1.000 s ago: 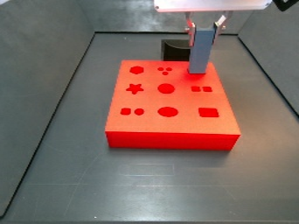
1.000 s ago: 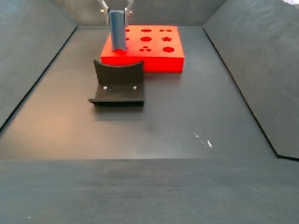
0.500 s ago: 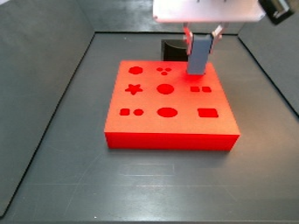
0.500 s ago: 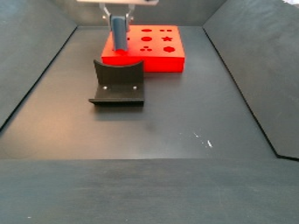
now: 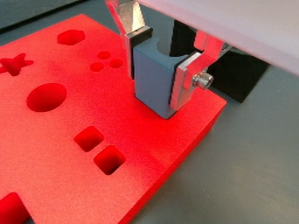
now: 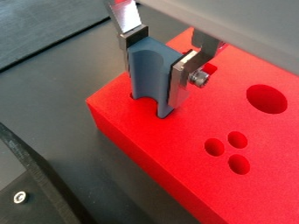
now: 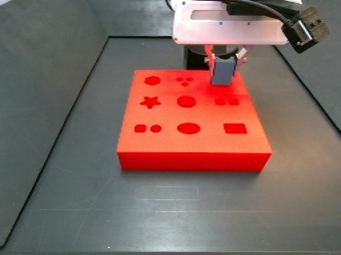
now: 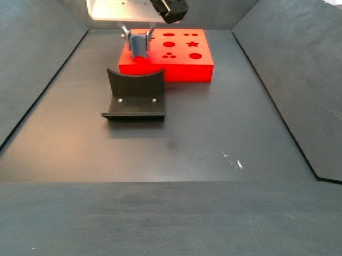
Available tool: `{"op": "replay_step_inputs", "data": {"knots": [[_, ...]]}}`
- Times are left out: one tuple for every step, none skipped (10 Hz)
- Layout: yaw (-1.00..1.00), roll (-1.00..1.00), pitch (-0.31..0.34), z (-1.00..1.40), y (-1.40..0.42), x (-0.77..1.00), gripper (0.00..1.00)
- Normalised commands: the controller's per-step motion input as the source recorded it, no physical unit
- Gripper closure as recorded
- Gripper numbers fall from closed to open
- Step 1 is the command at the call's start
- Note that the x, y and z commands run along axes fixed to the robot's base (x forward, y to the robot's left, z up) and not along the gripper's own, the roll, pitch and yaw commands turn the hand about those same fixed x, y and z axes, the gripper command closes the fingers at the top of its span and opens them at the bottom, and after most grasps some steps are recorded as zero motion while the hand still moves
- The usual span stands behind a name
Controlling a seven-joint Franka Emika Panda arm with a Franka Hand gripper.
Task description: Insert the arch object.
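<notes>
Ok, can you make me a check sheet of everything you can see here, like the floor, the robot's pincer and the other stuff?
Surface: dark grey floor, bare around the board.
Job's things: arch object, a blue-grey piece held upright, its lower end in the red board near one edge. Board has star, round and square holes.
Clutter: nothing seen.
Pincer: pincer low over the board, silver fingers clamped on both sides of the arch object.
Cables: black cable looping over the white wrist housing.
Surroundings: dark walls around the floor; fixture standing beside the board.
</notes>
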Motion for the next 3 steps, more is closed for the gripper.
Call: {"op": "replay_step_inputs", "data": {"knots": [[0.0, 0.04, -0.011, -0.5, 0.0, 0.0, 1.0], [0.0, -0.01, 0.0, 0.0, 0.0, 0.0, 1.0], [0.0, 0.0, 0.0, 0.0, 0.0, 0.0, 1.0]]}}
